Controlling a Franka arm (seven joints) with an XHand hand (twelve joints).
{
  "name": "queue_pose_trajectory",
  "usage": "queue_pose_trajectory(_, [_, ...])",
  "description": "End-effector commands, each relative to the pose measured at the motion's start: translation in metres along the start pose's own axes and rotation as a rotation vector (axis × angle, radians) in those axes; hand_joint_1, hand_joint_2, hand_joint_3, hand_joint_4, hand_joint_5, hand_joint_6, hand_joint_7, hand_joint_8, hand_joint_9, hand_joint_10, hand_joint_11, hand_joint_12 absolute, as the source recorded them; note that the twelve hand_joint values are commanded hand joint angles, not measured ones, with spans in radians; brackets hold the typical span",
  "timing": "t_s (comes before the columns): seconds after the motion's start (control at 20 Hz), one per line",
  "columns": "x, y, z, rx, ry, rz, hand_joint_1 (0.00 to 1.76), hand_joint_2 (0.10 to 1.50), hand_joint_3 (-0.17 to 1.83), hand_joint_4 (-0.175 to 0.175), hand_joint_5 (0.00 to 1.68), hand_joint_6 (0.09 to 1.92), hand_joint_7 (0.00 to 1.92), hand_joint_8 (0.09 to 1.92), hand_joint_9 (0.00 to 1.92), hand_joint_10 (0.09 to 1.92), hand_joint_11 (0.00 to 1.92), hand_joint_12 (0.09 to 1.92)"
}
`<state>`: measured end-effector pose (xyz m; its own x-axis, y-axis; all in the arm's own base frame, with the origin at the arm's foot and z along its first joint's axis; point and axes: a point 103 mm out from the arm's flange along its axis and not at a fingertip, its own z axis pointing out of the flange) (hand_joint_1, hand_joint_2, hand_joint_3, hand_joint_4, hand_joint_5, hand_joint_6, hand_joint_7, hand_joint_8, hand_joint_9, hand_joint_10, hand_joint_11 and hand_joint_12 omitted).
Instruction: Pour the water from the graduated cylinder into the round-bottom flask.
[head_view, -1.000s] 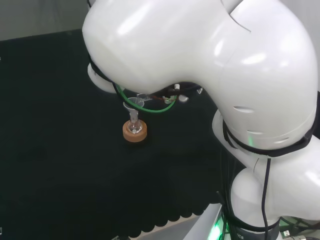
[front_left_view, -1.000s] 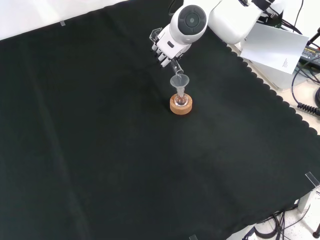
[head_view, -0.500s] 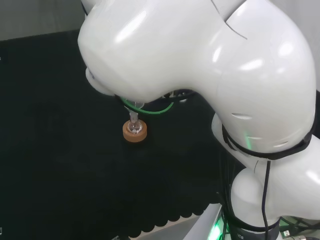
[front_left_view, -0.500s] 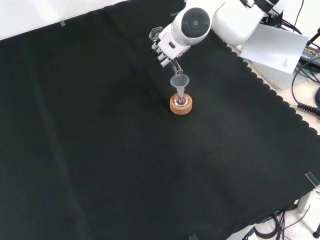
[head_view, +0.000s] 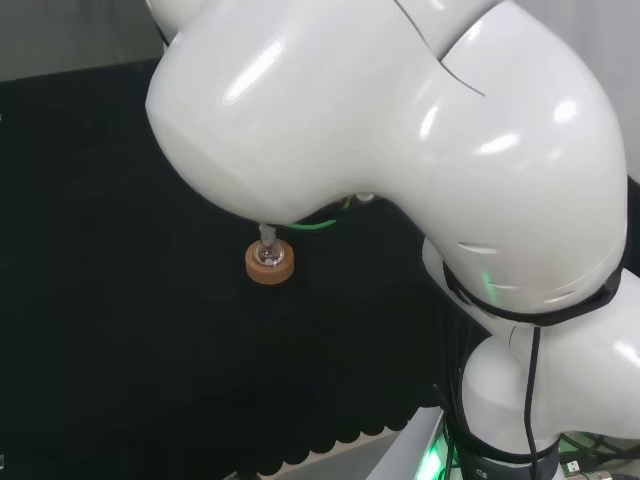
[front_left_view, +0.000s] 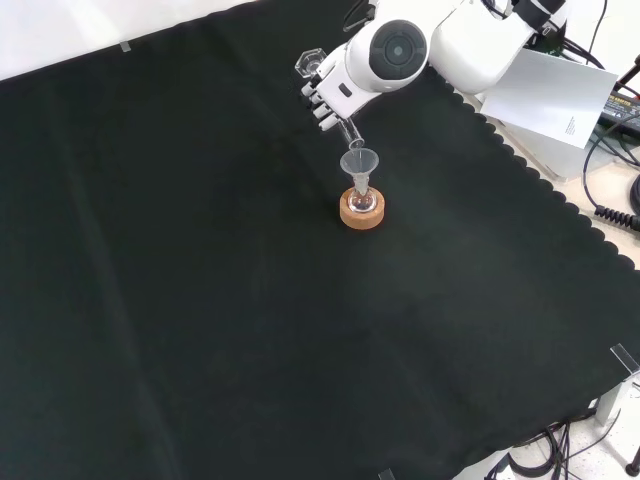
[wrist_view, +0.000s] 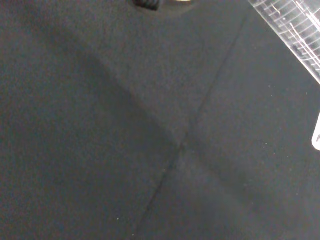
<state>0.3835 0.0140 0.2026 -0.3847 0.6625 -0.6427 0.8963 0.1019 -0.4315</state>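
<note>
While we are tipping the graduated cylinder (front_left_view: 340, 118) steeply, the robot hand (front_left_view: 322, 98) curled round it, its mouth is hanging just above the funnel (front_left_view: 359, 162) in the round-bottom flask (front_left_view: 361, 198) on the cork ring (front_left_view: 361, 210). Pouring seems underway; righting the cylinder is remaining.

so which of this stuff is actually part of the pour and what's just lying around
Part of the job:
- graduated cylinder, tilted, held in the hand
- funnel in the flask's neck
- round-bottom flask
- cork ring under it

Just lying about:
- white sheet beyond the cloth's edge
- cables at the front view's right
</note>
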Motion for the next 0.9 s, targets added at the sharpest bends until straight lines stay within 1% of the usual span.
queue_pose_trajectory(0.05, [-0.002, 0.0, -0.001, -0.001, 0.014, 0.004, 1.25, 1.05, 0.0, 0.023, 1.08, 0.93, 1.18, 0.64, 1.47, 0.09, 1.23, 0.7])
queue_pose_trajectory(0.15, [-0.003, 0.0, -0.001, -0.006, 0.022, 0.004, 1.25, 1.05, 0.0, 0.023, 1.08, 0.93, 1.18, 0.64, 1.47, 0.09, 1.23, 0.7])
queue_pose_trajectory(0.25, [0.002, 0.002, -0.005, -0.005, 0.015, 0.005, 1.25, 1.05, 0.0, 0.023, 1.08, 0.93, 1.18, 0.64, 1.47, 0.09, 1.23, 0.7])
queue_pose_trajectory(0.45, [-0.001, 0.001, -0.003, -0.013, 0.035, 0.003, 1.25, 1.05, 0.0, 0.023, 1.08, 0.93, 1.18, 0.64, 1.47, 0.09, 1.23, 0.7])
queue_pose_trajectory(0.6, [-0.006, 0.001, 0.0, -0.032, 0.099, 0.006, 1.25, 1.05, 0.0, 0.023, 1.08, 0.93, 1.18, 0.64, 1.47, 0.09, 1.23, 0.7])
queue_pose_trajectory(0.7, [-0.009, 0.0, 0.001, -0.047, 0.129, 0.014, 1.25, 1.05, 0.0, 0.023, 1.08, 0.93, 1.18, 0.64, 1.47, 0.09, 1.23, 0.7])
queue_pose_trajectory(0.9, [-0.014, -0.001, 0.004, -0.078, 0.236, 0.035, 1.25, 1.06, 0.0, 0.023, 1.08, 0.94, 1.18, 0.64, 1.47, 0.09, 1.23, 0.7])
